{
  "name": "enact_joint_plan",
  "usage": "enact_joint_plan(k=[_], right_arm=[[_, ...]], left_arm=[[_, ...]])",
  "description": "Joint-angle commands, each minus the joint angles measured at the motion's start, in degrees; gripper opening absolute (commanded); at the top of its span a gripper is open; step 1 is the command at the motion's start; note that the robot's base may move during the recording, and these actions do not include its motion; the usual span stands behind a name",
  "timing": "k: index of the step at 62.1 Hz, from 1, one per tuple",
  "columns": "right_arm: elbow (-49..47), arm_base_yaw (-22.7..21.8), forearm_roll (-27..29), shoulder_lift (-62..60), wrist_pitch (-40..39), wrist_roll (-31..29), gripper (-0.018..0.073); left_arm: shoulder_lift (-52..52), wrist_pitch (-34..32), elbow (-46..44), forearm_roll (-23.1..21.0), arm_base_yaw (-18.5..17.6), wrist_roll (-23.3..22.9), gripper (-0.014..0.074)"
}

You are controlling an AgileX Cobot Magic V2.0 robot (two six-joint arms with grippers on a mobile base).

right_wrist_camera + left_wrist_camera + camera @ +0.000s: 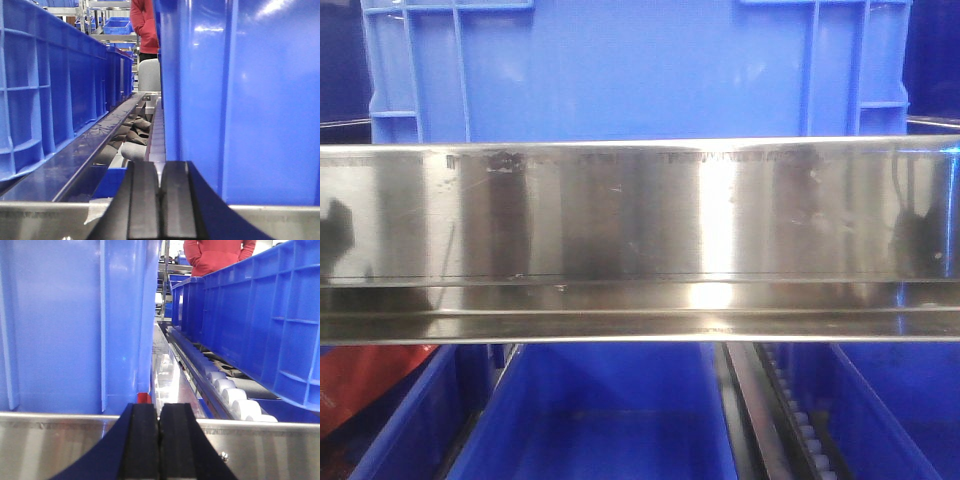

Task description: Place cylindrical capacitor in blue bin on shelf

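A tall blue bin [620,70] stands on the shelf, right behind its shiny steel front rail [640,210]. My left gripper [160,407] is shut, its black pads pressed together over the rail [50,440], at the bin's [60,325] right corner. A small red piece [144,398] shows just past the left fingertip at the bin's foot; I cannot tell whether it is the cylindrical capacitor. My right gripper [160,167] is also shut with nothing visible between its pads, beside the bin's [250,100] left wall.
Long blue bins flank the tall one [260,315] [45,90]. White rollers [235,395] run along the shelf lane. A person in red [217,255] stands behind the rack. Below the rail are more blue bins [610,420] and a red object [365,385].
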Motion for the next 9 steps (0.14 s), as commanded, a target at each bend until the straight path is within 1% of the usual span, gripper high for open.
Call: enact_joint_plan(k=[1, 9], right_arm=[[0.0, -0.35, -0.11, -0.2, -1.22, -0.21, -0.0162], [0.0, -0.35, -0.11, -0.2, -1.22, -0.21, -0.0162]], left_arm=[[-0.28, -0.48, -0.12, 0.41, 0.19, -0.45, -0.0111], [-0.28, -0.48, -0.12, 0.41, 0.19, -0.45, -0.0111]])
